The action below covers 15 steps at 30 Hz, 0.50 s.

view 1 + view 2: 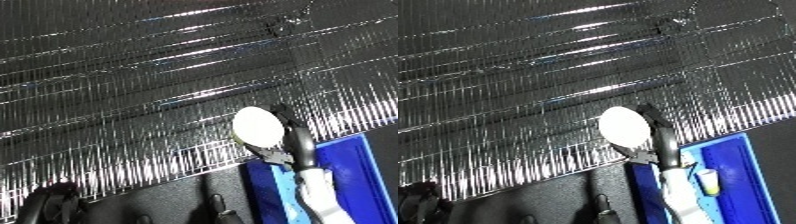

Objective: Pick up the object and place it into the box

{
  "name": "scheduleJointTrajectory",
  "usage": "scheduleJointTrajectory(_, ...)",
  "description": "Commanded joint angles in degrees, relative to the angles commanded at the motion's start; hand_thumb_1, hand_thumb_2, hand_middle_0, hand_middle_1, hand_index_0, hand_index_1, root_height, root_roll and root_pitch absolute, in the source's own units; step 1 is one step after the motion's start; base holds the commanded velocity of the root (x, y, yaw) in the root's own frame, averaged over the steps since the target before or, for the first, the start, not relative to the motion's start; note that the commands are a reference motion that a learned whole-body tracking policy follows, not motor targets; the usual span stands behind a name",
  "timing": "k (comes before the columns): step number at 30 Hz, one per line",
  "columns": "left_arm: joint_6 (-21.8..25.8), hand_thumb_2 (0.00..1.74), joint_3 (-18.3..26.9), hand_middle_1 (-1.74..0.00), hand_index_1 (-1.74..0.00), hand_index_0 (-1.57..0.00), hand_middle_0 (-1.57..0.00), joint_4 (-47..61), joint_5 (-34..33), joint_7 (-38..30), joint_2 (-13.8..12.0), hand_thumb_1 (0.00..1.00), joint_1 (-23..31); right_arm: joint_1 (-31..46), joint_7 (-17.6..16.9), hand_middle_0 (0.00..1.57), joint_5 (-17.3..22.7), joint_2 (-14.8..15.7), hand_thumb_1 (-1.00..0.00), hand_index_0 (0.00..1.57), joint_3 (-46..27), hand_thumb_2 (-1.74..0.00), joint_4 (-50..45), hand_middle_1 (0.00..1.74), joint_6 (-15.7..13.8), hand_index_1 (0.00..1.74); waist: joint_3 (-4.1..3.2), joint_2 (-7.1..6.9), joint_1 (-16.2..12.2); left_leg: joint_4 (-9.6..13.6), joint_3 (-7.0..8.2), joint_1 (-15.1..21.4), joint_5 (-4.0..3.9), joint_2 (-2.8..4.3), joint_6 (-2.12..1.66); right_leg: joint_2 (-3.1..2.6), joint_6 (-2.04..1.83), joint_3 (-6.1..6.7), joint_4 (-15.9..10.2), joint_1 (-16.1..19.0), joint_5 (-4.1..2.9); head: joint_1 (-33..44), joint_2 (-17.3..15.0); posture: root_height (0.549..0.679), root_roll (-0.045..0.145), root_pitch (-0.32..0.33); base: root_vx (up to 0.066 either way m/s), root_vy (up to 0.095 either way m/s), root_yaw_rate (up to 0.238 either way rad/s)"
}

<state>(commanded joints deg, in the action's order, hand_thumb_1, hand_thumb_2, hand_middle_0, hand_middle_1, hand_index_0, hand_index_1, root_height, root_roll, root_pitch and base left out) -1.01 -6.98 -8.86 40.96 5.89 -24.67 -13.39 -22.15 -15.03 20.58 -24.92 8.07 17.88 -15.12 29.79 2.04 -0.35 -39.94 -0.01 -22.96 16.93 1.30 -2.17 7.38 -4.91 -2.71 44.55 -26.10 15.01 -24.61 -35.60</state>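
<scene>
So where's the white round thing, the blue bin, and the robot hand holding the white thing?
white round object [258,125], left eye view, middle of its pale face.
blue bin [740,175], right eye view, bare blue floor inside.
right hand [298,142], left eye view, black finger curled beside the object.

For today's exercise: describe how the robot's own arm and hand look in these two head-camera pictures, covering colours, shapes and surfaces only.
The right hand is black, with slim, glossy fingers that catch highlights. Behind it the forearm is white and silver, smooth and rounded, entering from the lower edge. At the lower left a dark, rounded shape shows, perhaps the left hand; too little shows to tell. No cables or markings can be made out.
</scene>
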Motion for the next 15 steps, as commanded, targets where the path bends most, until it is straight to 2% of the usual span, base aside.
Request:
scheduleJointTrajectory(7, 0.22, 1.74, 0.65, -1.74, -1.74, -1.57, -1.57, 0.30, -0.49, 1.17, -0.02, 1.00, 0.98, 2.15, -2.79, 1.10, -1.68, -0.51, -0.70, 1.10, -2.14, -1.22, -5.09, 1.22, -1.70, 1.22, 0.00, -0.70, -1.18, 2.62, 0.88, 3.59, -0.36, 0.72, -0.18, -0.52, -0.58, 0.33, -3.88, 3.59, -0.99, -2.12, 0.95, 0.646, 0.042, -0.013, -0.024, -0.008, -0.142)
scheduleJointTrajectory(11, 0.43, 1.74, 1.34, -1.74, -1.74, -1.57, -1.57, 0.09, -1.21, 2.43, 0.27, 1.00, 1.57, 4.11, -4.26, 1.10, -2.13, -0.66, -0.70, 1.10, -4.43, -1.22, -8.36, 1.22, -2.50, 1.22, 0.00, -1.04, -2.31, 4.82, 1.85, 6.32, -0.80, 1.36, -0.52, -0.83, -0.83, 0.91, -7.12, 6.24, -1.81, -4.07, 2.12, 0.652, 0.043, -0.025, -0.027, -0.003, -0.214)
scheduleJointTrajectory(15, 0.70, 1.74, 1.53, -1.74, -1.74, -1.57, -1.57, -0.03, -1.42, 3.20, 0.51, 1.00, 1.66, 5.65, -5.92, 1.10, -2.32, -0.72, -0.70, 1.10, -6.27, -1.22, -10.45, 1.22, -3.21, 1.22, 0.00, -0.93, -3.71, 6.91, 3.18, 8.81, -1.23, 1.98, -0.92, -0.73, -1.01, 1.64, -10.31, 8.41, -2.74, -6.65, 3.58, 0.657, 0.045, -0.033, -0.047, 0.030, -0.248)
